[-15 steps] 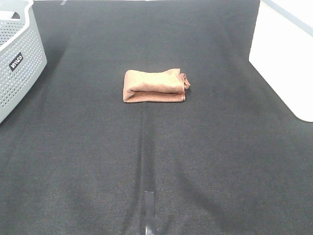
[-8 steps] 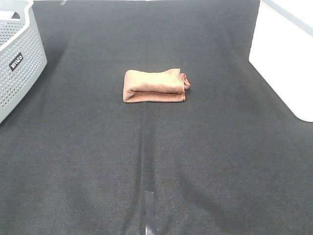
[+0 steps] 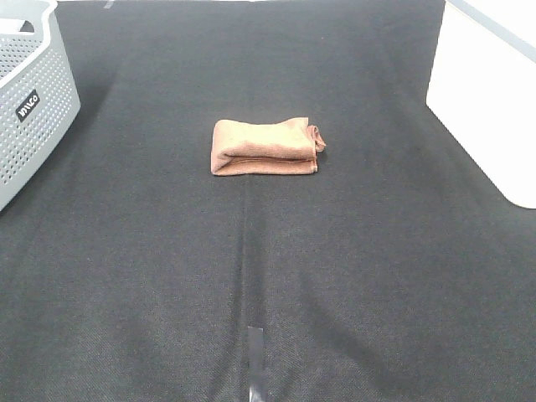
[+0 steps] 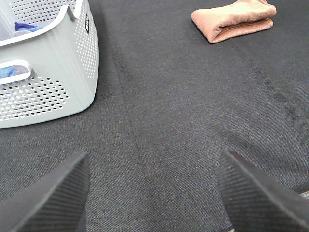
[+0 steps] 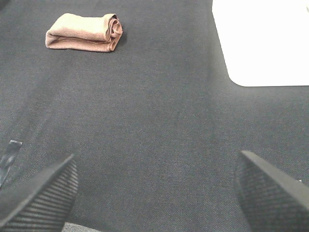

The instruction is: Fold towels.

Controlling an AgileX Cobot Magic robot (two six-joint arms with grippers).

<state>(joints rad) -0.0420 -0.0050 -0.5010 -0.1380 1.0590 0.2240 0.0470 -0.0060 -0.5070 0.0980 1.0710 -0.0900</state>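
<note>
A brown towel (image 3: 265, 148) lies folded into a small thick rectangle on the black table cover, near the middle and toward the far side. It also shows in the left wrist view (image 4: 234, 19) and the right wrist view (image 5: 84, 32). Neither arm appears in the high view. My left gripper (image 4: 152, 193) hovers open over bare cloth, well short of the towel, with nothing between its ribbed fingers (image 4: 46, 198). My right gripper (image 5: 154, 195) is likewise open and empty, far from the towel.
A grey perforated basket (image 3: 29, 100) stands at the far left, with blue cloth inside (image 4: 26, 26). A white block (image 3: 490, 92) sits at the far right edge. A strip of grey tape (image 3: 255, 356) marks the near centre of the cover.
</note>
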